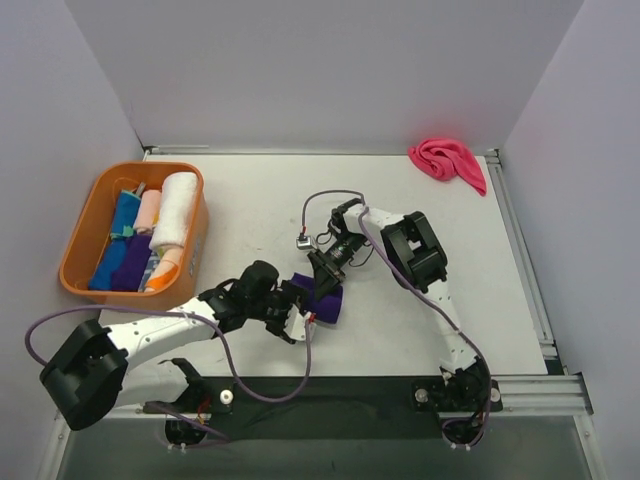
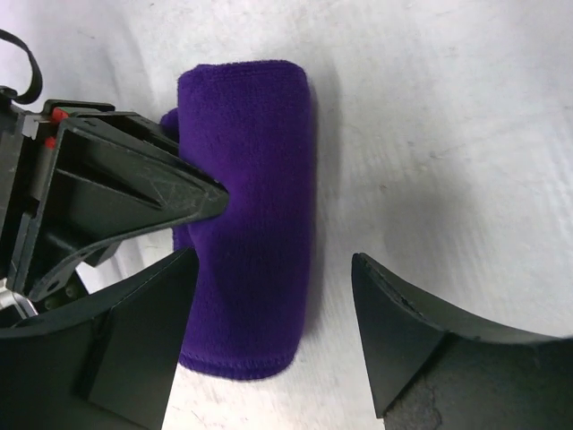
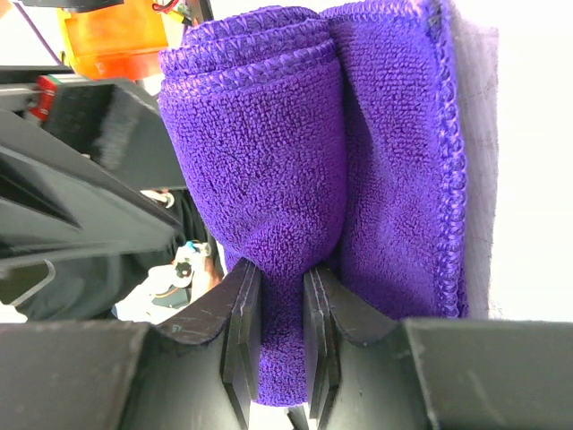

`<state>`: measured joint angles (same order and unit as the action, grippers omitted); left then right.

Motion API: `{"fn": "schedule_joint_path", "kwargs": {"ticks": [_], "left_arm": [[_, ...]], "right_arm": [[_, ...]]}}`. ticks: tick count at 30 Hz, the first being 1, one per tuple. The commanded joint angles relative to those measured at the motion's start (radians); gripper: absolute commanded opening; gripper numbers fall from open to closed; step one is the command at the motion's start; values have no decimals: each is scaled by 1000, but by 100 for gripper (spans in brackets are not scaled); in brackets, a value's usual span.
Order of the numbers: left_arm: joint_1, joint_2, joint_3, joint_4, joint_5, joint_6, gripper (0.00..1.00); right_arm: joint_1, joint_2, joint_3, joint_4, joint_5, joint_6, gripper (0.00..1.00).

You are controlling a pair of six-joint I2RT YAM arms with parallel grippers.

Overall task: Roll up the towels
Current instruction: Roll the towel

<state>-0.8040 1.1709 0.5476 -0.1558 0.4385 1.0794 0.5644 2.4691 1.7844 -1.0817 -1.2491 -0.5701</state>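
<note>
Purple towel [image 3: 269, 161] — in right gripper [image 3: 276, 279] pinch

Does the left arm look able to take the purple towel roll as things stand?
Probably yes. The left hand is open, the purple towel lies between its fingers, and only the right gripper covers part of it. The right hand pinches one fold, though.

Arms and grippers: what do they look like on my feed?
The left arm and right arm have white links with black joint housings. The left gripper and right gripper are black with wedge-shaped fingers. A purple cable runs along each.
</note>
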Motion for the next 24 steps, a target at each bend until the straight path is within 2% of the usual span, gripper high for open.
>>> {"fn": "schedule_joint_path", "kwargs": {"ticks": [1, 7, 10, 11, 14, 15, 17, 18, 20, 21, 22, 24], "left_arm": [[-17, 55, -17, 210, -49, 48, 80], [-46, 134, -40, 308, -106, 62, 79], [-52, 164, -26, 265, -87, 70, 75], [-54, 173, -18, 247, -83, 54, 72], [-52, 206, 38, 100, -55, 18, 51], [-52, 222, 60, 5, -40, 14, 37], [-52, 233, 106, -72, -4, -8, 28], [-54, 240, 120, -140, 2, -16, 22], [-54, 248, 153, -189, 12, -39, 17], [-54, 260, 163, -233, 14, -47, 15], [-52, 269, 176, -257, 16, -58, 12], [-50, 297, 213, -318, 20, -98, 11]], "right_arm": [[8, 39, 15, -21, 73, -27, 0], [8, 40, 9, -23, 70, -27, 0], [6, 40, 12, -23, 70, -22, 0], [5, 37, 15, -23, 68, -19, 0], [-8, 16, 20, -23, 65, -4, 0], [-14, -1, 23, -20, 73, 4, 6], [-38, -16, 39, -20, 77, 35, 11], [-49, -30, 58, -17, 82, 47, 18], [-84, -45, 87, -15, 105, 76, 25], [-96, -64, 116, -15, 117, 104, 33], [-109, -74, 130, -15, 129, 114, 36], [-139, -111, 161, -14, 180, 139, 44]]}}
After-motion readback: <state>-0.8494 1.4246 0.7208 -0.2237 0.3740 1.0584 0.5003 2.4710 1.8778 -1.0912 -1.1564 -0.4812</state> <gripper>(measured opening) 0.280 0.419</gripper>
